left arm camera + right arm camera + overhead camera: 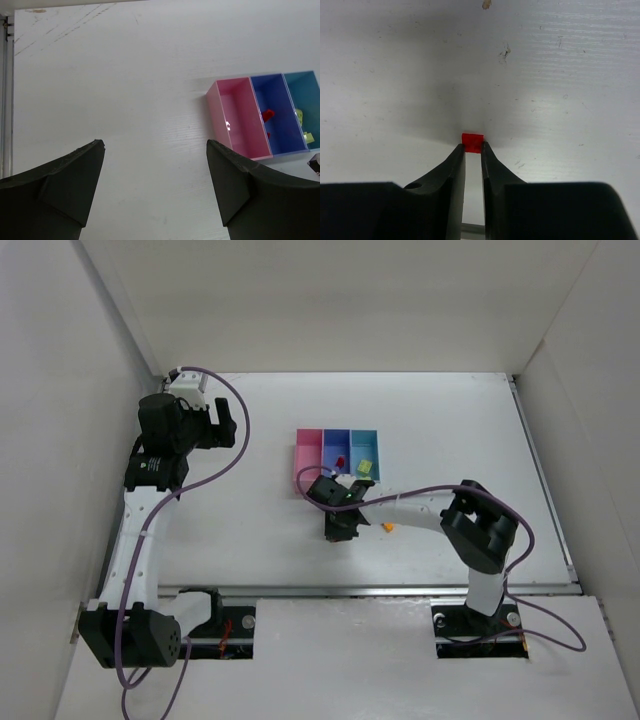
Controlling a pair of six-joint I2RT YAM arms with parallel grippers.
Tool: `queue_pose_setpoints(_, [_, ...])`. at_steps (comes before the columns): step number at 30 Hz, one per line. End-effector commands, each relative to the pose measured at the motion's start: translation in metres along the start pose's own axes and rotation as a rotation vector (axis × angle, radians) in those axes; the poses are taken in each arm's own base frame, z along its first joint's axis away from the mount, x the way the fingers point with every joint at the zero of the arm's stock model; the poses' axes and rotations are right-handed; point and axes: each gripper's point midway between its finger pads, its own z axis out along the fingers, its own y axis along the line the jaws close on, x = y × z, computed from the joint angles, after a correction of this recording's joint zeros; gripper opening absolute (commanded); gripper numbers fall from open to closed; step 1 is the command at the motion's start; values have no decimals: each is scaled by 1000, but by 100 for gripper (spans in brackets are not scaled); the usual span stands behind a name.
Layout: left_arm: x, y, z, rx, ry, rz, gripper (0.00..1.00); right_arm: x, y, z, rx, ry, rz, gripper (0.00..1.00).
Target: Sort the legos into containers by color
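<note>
Lego (472, 141) in right gripper (473, 148); containers (309, 452) behind, second lego (388, 527) right.

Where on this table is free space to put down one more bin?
Bare table lies between the left gripper and the pink bin, and right of the light blue bin. Crowded just before them: right gripper, red brick, orange brick.

White table (250, 535), scuffed; white enclosure walls (350, 300); metal rail (370, 591) along near edge.

Noted: my right gripper (473, 147) hides the near end of the red brick (472, 140). Light blue bin (303, 92): cut off at three o'clock in my left wrist view.
</note>
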Motion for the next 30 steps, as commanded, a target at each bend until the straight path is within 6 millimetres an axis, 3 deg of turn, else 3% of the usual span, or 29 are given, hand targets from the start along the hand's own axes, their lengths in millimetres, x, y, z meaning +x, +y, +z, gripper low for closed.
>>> queue_pose_setpoints(1, [-19,-1,-9,1,-69,4,81,7,-25,16,107,-4,-69,9])
queue_pose_setpoints(7, [-19,-1,-9,1,-69,4,81,-14,-14,-5,66,-71,-102,1])
queue_pose_setpoints(12, [-19,-1,-9,1,-69,4,81,-29,-8,-24,50,-109,-122,0])
queue_pose_setpoints(19, [-15,1,-7,-10,-60,1,81,-74,6,-77,19,-257,-141,0])
queue_pose_setpoints(23, [-15,1,-7,-10,-60,1,81,-101,24,-104,4,-320,-173,0])
queue_pose_setpoints(26, [-15,3,-7,-19,-61,1,81,-99,21,-103,22,-305,-181,3])
queue_pose_setpoints(30, [-15,3,-7,-19,-61,10,81,-84,-4,-89,22,-252,-155,9])
